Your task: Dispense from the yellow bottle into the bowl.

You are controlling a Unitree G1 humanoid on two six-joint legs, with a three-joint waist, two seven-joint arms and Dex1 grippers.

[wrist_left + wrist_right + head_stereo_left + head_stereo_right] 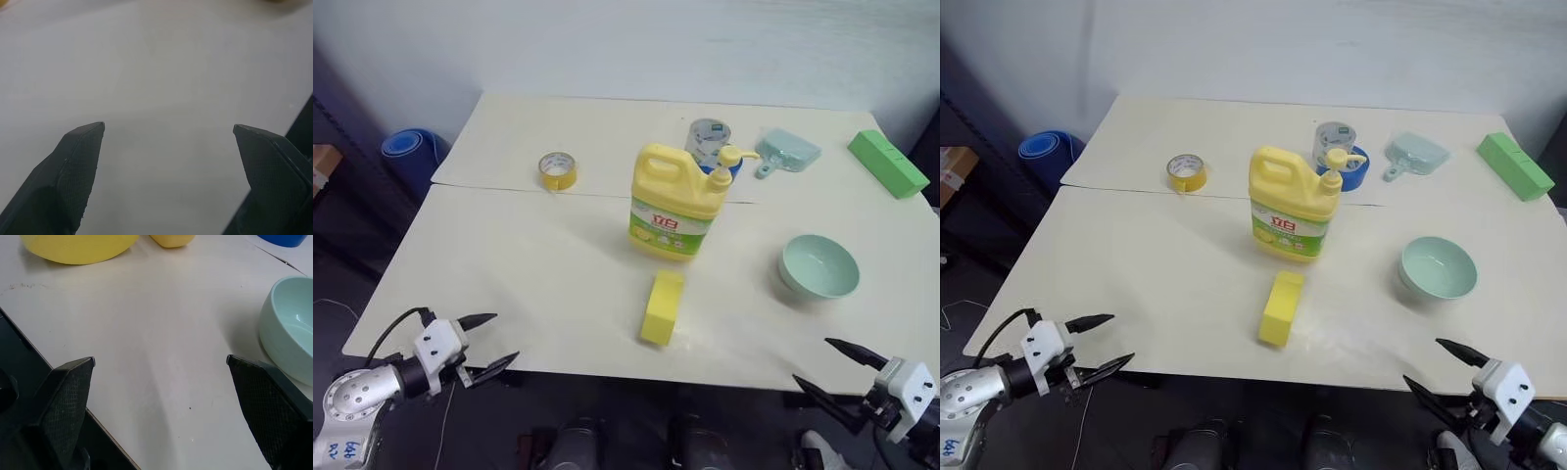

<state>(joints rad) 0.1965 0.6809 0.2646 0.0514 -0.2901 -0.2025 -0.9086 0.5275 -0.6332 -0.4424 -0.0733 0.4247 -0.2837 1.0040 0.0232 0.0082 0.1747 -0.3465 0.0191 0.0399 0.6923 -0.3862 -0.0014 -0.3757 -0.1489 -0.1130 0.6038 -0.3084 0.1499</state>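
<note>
The yellow bottle (675, 201), a big jug with a handle, a pump top and a green-white label, stands upright mid-table. Its pump spout points toward the table's right side. The pale mint bowl (818, 266) sits right of it, nearer the front, and its side also shows in the right wrist view (288, 328). My left gripper (506, 338) hangs open at the table's front-left edge, far from both, with bare tabletop between its fingers (83, 161). My right gripper (811, 360) is open at the front-right edge, a short way in front of the bowl.
A yellow sponge block (663, 306) lies in front of the bottle. At the back are a yellow tape roll (557, 169), a clear roll on a blue one (710, 142), a mint scoop (785, 152) and a green block (888, 163). A blue rolled mat (411, 152) lies on the floor at left.
</note>
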